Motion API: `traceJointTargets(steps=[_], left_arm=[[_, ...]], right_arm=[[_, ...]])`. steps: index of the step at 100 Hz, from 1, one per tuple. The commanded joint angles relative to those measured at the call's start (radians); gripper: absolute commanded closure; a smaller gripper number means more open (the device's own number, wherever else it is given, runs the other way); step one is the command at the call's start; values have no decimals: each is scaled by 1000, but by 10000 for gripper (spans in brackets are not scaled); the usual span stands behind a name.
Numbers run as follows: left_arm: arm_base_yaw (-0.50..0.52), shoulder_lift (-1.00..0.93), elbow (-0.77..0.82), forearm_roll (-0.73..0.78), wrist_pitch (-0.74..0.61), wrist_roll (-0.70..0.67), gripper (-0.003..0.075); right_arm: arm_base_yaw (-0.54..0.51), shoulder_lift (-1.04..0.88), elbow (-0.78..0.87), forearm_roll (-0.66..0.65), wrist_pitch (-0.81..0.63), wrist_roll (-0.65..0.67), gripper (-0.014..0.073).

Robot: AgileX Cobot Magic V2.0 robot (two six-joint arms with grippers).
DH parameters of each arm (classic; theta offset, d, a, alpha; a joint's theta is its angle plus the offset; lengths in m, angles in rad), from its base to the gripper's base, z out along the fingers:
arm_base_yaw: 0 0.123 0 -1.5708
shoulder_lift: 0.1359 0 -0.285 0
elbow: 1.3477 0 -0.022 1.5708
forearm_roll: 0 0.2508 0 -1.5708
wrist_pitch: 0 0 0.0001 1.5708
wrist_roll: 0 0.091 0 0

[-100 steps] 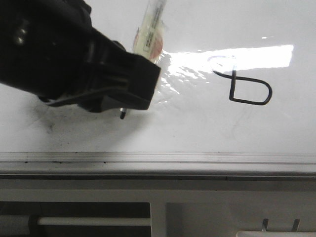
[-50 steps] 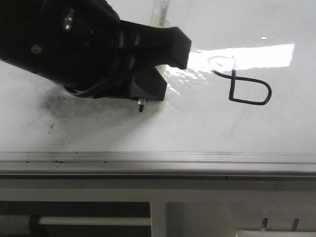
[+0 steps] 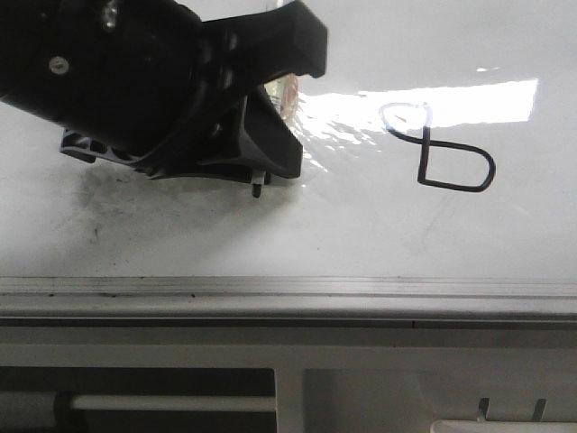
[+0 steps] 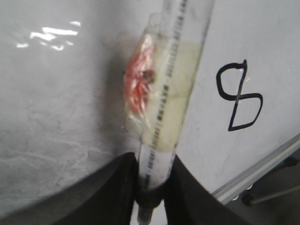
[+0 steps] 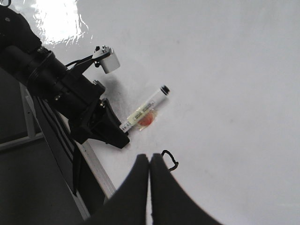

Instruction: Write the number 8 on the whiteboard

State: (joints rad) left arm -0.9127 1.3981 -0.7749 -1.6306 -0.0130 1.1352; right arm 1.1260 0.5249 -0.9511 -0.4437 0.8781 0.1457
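Note:
The whiteboard (image 3: 379,234) fills the front view, glossy, with a bright glare patch. The number 8 (image 3: 444,149) is drawn on it in thin black line at the right; it also shows in the left wrist view (image 4: 238,96). My left gripper (image 3: 281,104) is shut on a white marker (image 4: 165,112) with yellowish tape and a red blob on its barrel. The marker tip (image 3: 257,189) points down at the board, well left of the 8. My right gripper (image 5: 149,160) is shut and empty, hovering over the board, partly hiding the 8 (image 5: 171,159).
A grey metal edge rail (image 3: 288,290) runs along the board's near side, with a white frame and a rod below it. Grey smudges (image 3: 99,203) mark the board under my left gripper. The left arm (image 5: 70,98) reaches in over the rail.
My left gripper has swung to the right and turned, carrying the marker tip right and slightly up. The 8 looks the same.

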Motion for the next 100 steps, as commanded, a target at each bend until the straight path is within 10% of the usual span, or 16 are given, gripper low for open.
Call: traceJointTargets(steps=[1, 46, 82, 100], left_arm=[[33, -8, -19, -7, -159, -3, 451], [31, -39, -16, -7, -159, -1, 126], [31, -385, 184, -4, -162, 46, 148], [31, -612, 310, -4, -109, 51, 451]], right_arm=[[1, 11, -27, -23, -73, 2, 645], [1, 11, -27, -19, -33, 2, 645], [1, -284, 175, -107, 56, 101, 635], [1, -485, 340, -83, 63, 101, 636]])
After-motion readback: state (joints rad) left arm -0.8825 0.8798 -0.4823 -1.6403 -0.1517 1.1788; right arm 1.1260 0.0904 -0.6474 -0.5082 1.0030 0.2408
